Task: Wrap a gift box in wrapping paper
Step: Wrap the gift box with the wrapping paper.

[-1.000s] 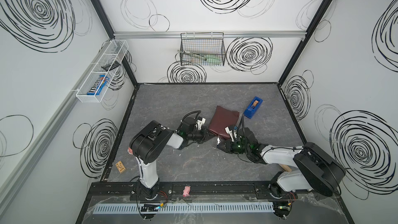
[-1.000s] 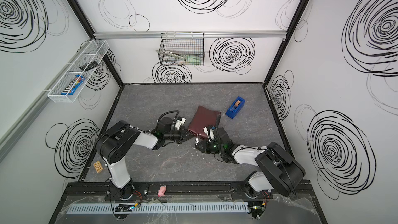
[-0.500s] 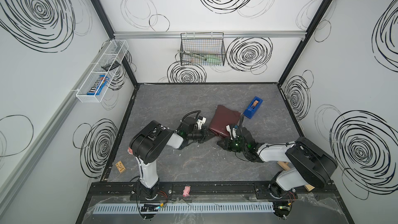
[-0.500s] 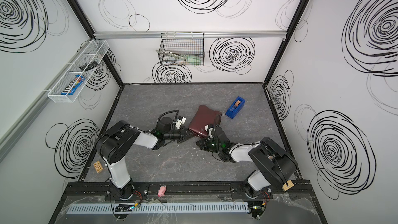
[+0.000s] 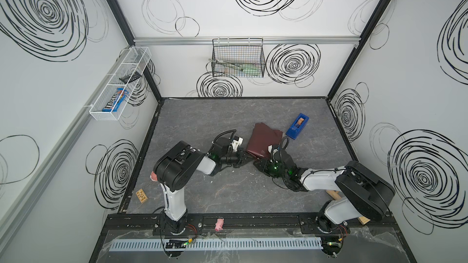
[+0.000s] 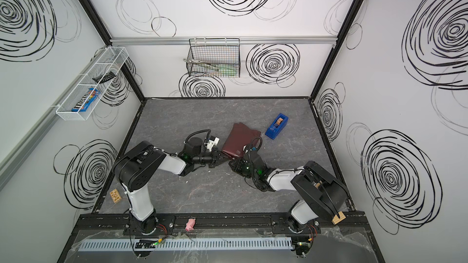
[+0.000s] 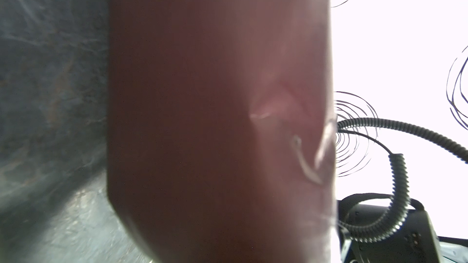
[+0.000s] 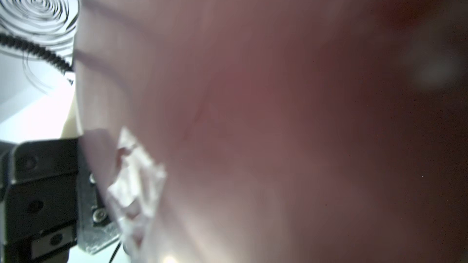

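The maroon wrapping paper (image 5: 266, 139) (image 6: 240, 139) lies folded into a squarish package at mid-table, and the gift box is hidden under it. My left gripper (image 5: 249, 158) (image 6: 224, 158) is shut, its tips against the package's near left corner. My right gripper (image 5: 258, 165) (image 6: 231, 164) sits low at the package's near edge, and its jaws do not show. Blurred paper (image 7: 215, 97) (image 8: 253, 97) fills both wrist views. A crumpled bit of clear tape (image 8: 134, 178) sticks to the paper beside the right gripper's metal finger (image 8: 88, 198).
A bright-blue tape dispenser (image 5: 297, 129) (image 6: 276, 125) stands just right of the package. A wire basket (image 5: 238, 58) hangs on the back wall, a white rack (image 5: 119, 84) on the left wall. A small wooden block (image 5: 141, 195) lies at the near left edge.
The right arm's elbow has swung slightly inward while its gripper stays at the package's near edge. The left arm and the package have not moved.
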